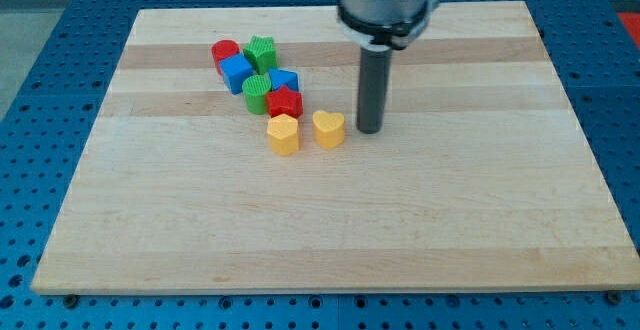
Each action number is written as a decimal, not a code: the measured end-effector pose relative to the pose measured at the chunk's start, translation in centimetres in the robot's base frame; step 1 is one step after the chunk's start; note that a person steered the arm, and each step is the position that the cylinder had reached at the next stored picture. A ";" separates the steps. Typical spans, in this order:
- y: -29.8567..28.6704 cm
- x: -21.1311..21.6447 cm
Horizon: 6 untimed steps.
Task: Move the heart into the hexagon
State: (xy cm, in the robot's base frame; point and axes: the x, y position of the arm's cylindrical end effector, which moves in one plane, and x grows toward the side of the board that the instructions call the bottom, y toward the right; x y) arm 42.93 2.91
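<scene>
- Presently: yellow heart-shaped block [328, 128] lying near the middle of the pale wooden board [420, 230], just right of the yellow hexagon-shaped block [283, 134].
- Narrow gap visible between the two yellow blocks; no contact yet, so task judged nearly done but not complete.
- My tip [370, 130] down at the board, just beside the heart on the view's right; contact not certain.
- No jaws fitted: plain dark rod only.
- Remaining, by judgement: short push toward the view's left.
- Cluster behind the hexagon: red star-shaped block [285, 101], green block [257, 92], blue block [236, 72]; risk of disturbance if overshot.
</scene>
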 end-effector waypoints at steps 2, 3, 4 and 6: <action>-4.6 0.1; -1.8 0.1; 1.5 2.4; -0.6 7.1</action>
